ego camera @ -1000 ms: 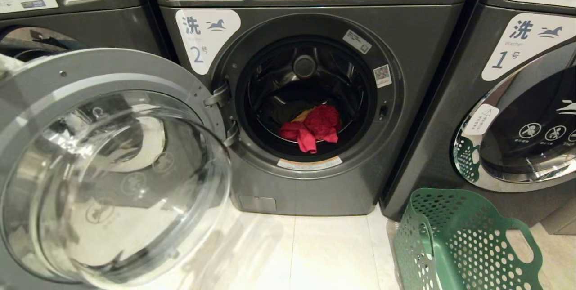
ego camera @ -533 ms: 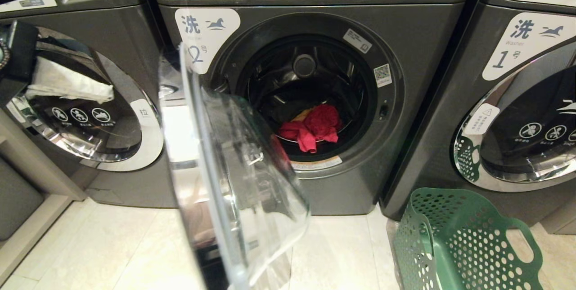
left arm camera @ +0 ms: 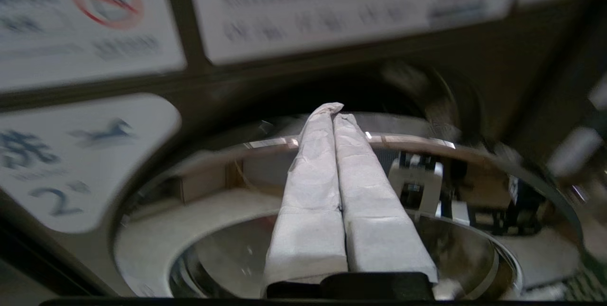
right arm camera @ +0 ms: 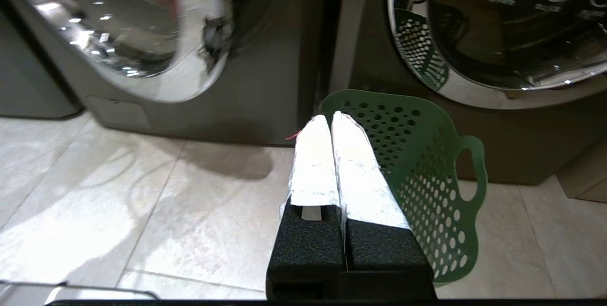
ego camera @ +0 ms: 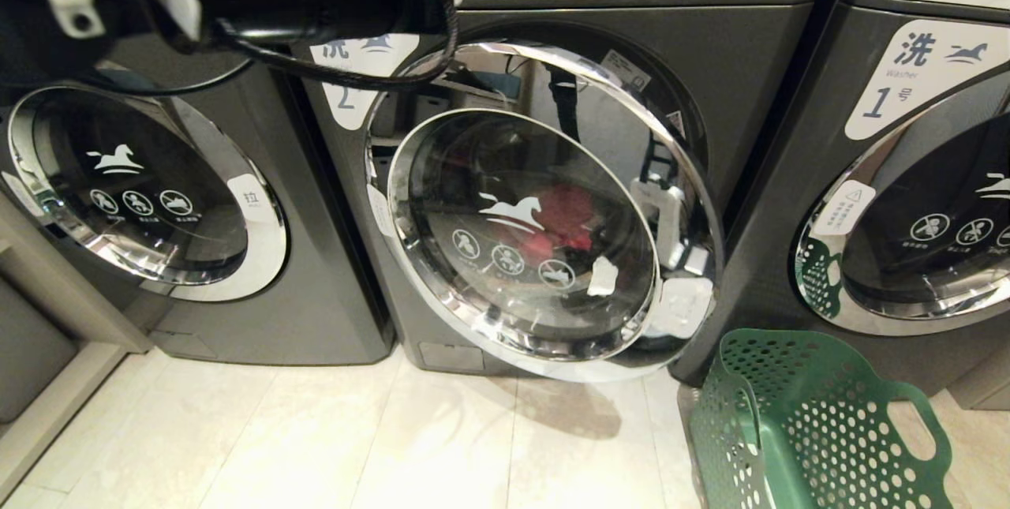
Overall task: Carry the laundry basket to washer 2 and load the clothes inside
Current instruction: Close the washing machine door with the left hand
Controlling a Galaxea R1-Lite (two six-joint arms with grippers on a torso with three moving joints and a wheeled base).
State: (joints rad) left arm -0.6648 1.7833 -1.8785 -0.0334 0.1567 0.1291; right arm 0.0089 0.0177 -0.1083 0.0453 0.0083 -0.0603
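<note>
Red garment [ego camera: 564, 217] loaded behind nearly closed door [ego camera: 525, 229] of washer 2 [ego camera: 742, 83]; laundry basket [ego camera: 821, 430] empty at 4 o'clock. Left gripper [left arm camera: 334, 116] and right gripper [right arm camera: 327, 123] pressed together, empty. Door latch right.

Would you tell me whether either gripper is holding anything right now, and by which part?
Nothing is held: the left gripper and the right gripper both have their fingers pressed together, empty.

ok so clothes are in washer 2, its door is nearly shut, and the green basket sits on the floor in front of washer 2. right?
Not quite. In the head view the laundry basket stands in front of washer 1, not washer 2. The rest holds: the red clothes show through the door, which is nearly shut.
</note>
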